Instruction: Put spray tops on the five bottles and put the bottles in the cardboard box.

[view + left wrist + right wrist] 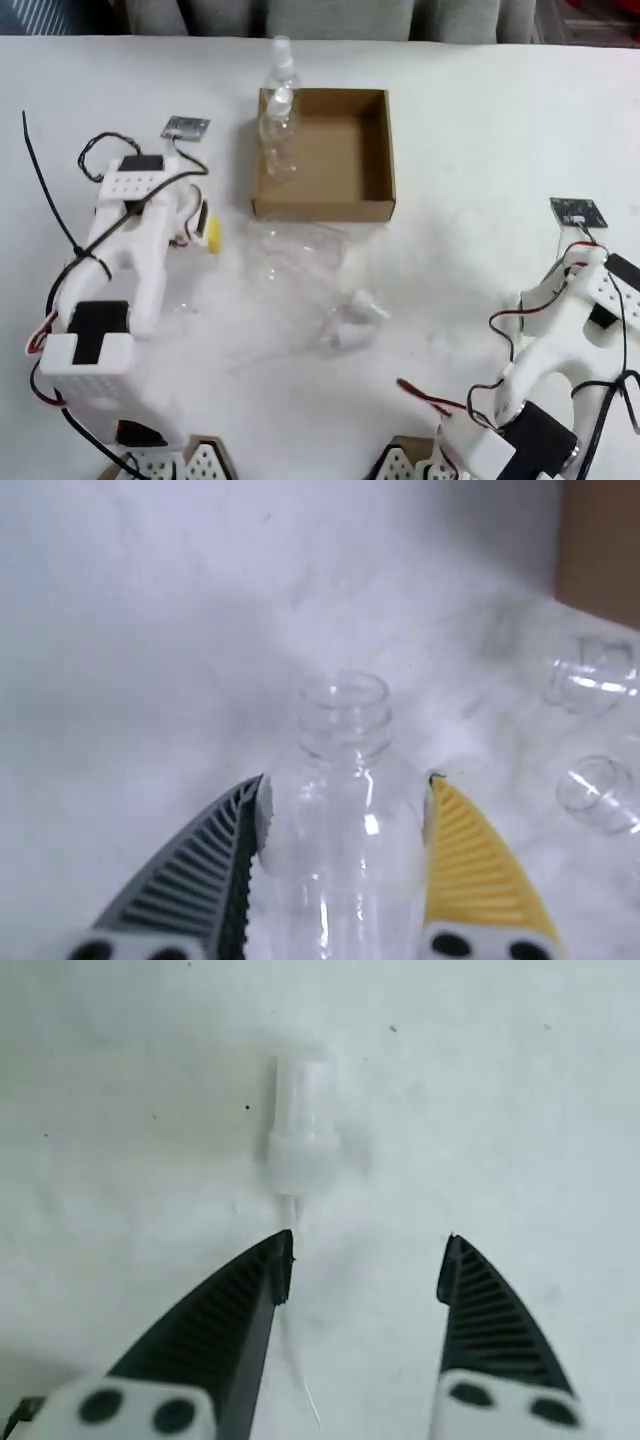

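My left gripper [345,790] is shut on a clear, capless bottle [345,810]. Its grey and yellow fingers [470,850] press the shoulders, and the open neck points away over the table. In the high view this gripper [203,228] sits left of the cardboard box [372,150]. Two clear bottles with spray tops [279,100] stand at the box's left wall. More capless bottles [300,250] lie in front of the box, with loose spray tops [350,318] nearer the front. My right gripper [367,1255] hangs open over the table, just short of a white spray top [302,1125] lying flat.
Two small grey camera boards are mounted on the arms, one on the left arm [186,127] and one on the right arm [577,212]. Black and red cables trail around both arms. Two lying bottles [590,730] and the box's brown corner [600,540] are beside the left gripper.
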Available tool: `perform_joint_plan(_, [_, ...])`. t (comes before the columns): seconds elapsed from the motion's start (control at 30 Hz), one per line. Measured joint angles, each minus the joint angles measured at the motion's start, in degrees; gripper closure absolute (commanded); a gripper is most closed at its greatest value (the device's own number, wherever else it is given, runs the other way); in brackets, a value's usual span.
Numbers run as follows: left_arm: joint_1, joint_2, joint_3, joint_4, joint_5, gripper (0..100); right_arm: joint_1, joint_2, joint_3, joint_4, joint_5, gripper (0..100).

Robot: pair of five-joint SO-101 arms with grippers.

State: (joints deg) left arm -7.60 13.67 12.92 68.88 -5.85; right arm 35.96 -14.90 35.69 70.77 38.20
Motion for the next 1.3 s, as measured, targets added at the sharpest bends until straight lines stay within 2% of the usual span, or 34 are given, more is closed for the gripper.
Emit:
perform_joint_plan(0.2, [0.0, 0.0, 0.0, 0.0, 0.0, 98, -0.62, 0.0, 0.44, -0.62, 0.09, 72.4])
perform_joint_plan(0.4, [0.0, 0.0, 0.0, 0.0, 0.0, 98, -4.4, 0.0, 5.63, -5.63, 1.67, 77.7])
perform_joint_plan(0.57, [0.0, 0.0, 0.0, 0.0, 0.0, 98, -6.24, 0.0, 6.68, -8.97, -1.05, 78.4])
perform_joint_plan(0.8, [0.0, 0.0, 0.0, 0.0, 0.0, 98, -6.07, 0.09, 6.77, -10.73, -1.41, 80.0])
perform_joint_plan(1.03, [0.0, 0.0, 0.0, 0.0, 0.0, 98, -6.07, 6.95, 6.77, -14.77, -1.58, 81.2])
perform_joint_plan(1.13, [0.0, 0.0, 0.0, 0.0, 0.0, 98, -6.07, 7.91, 6.77, -15.21, -1.67, 85.1])
perform_joint_plan(1.3, [0.0, 0.0, 0.0, 0.0, 0.0, 98, -6.07, 8.26, 6.68, -15.21, -1.67, 98.1])
